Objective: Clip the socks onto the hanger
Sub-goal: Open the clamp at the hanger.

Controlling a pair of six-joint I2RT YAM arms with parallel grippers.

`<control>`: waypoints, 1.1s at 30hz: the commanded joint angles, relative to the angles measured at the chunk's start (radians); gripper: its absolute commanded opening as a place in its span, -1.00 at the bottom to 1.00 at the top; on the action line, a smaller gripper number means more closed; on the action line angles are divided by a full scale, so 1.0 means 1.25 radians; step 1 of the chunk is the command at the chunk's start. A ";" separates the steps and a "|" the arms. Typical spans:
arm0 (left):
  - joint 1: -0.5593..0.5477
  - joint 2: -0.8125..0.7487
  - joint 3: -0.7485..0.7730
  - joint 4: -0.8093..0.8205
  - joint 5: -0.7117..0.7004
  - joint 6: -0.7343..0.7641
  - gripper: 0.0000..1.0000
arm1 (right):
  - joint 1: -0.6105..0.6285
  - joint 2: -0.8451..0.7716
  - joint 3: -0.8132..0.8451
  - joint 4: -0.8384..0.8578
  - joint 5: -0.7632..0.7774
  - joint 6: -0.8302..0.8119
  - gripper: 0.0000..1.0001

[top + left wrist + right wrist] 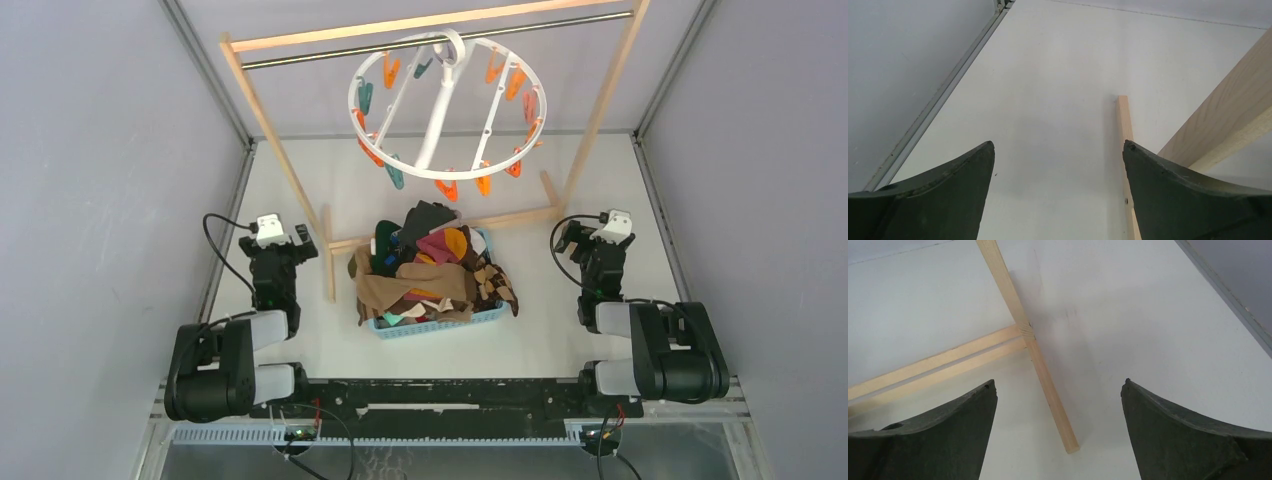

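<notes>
A heap of socks [432, 268] in brown, maroon, black, mustard and teal fills a light-blue basket [436, 326] at the table's middle. The round white hanger [447, 104] with orange and teal clothespins hangs from the rack's metal rod above and behind the basket. My left gripper [283, 238] is open and empty, left of the basket; in its wrist view [1058, 147] bare table and the rack's foot show between its fingers. My right gripper [592, 232] is open and empty, right of the basket; its wrist view [1058, 385] shows nothing held.
The wooden rack [290, 170] stands across the back of the table; its left foot [1124, 125] lies just right of the left gripper, its right foot [1045, 375] ahead of the right gripper. Grey walls close in on both sides.
</notes>
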 commanded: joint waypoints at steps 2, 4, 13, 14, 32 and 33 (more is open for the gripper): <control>-0.004 -0.008 -0.005 0.045 -0.012 0.003 1.00 | 0.002 -0.001 0.018 0.025 -0.008 -0.007 0.99; -0.005 -0.007 -0.005 0.045 -0.013 0.003 1.00 | 0.002 0.000 0.019 0.023 -0.010 -0.006 0.99; -0.004 -0.020 -0.004 0.038 -0.019 0.003 0.99 | 0.001 -0.100 0.127 -0.255 0.145 0.060 0.99; -0.004 -0.035 0.005 0.008 -0.020 0.002 1.00 | 0.001 -0.119 0.163 -0.342 0.162 0.076 0.99; 0.038 -0.259 0.761 -1.392 0.361 0.059 0.99 | 0.272 -0.534 0.192 -0.395 -0.428 0.186 0.71; 0.038 -0.277 0.771 -1.417 0.375 0.054 0.99 | 0.317 -0.547 0.192 -0.392 -0.452 0.184 0.66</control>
